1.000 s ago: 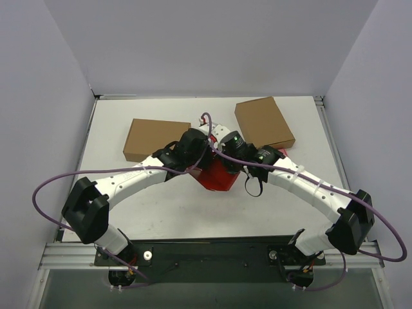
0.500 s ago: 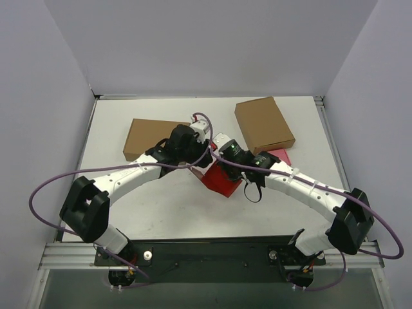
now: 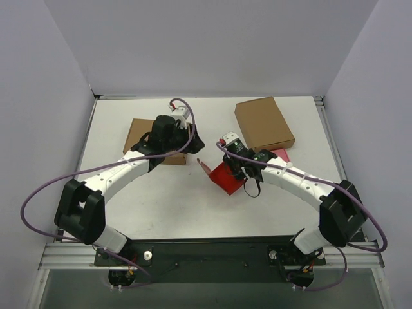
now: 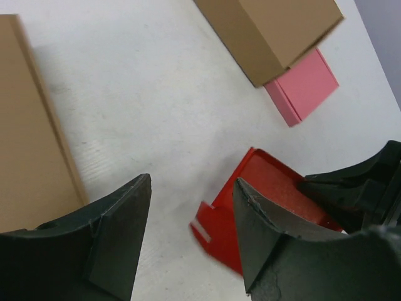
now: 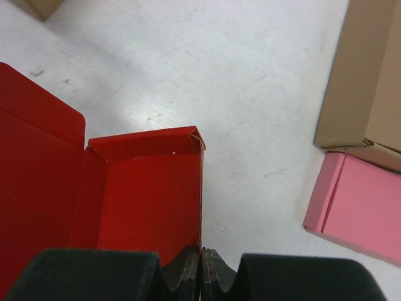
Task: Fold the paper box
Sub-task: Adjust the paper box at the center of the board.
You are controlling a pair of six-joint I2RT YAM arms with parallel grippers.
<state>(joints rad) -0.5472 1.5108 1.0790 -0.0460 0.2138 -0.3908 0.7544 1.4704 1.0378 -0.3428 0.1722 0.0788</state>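
Observation:
The red paper box (image 3: 224, 178) lies partly folded on the table's middle, its walls up and its lid flap open to the left. My right gripper (image 3: 238, 168) is shut on the box's right side wall; the right wrist view shows the thin red wall (image 5: 202, 188) pinched between the jaws of that gripper (image 5: 201, 266). My left gripper (image 3: 192, 138) hangs apart from the box, up and to its left, by the left brown box. In the left wrist view the left gripper (image 4: 194, 180) is open with only table between its fingers, and the red box (image 4: 269, 185) lies beyond.
One brown cardboard box (image 3: 143, 138) lies at the left under the left arm; a second brown box (image 3: 264, 122) sits at the back right. A small pink box (image 3: 280, 154) lies just in front of it, close to the right arm. Walls enclose the table.
My left gripper has opened, let go of the red box and drawn back up and left toward the left brown box. The right gripper stays shut on the box.

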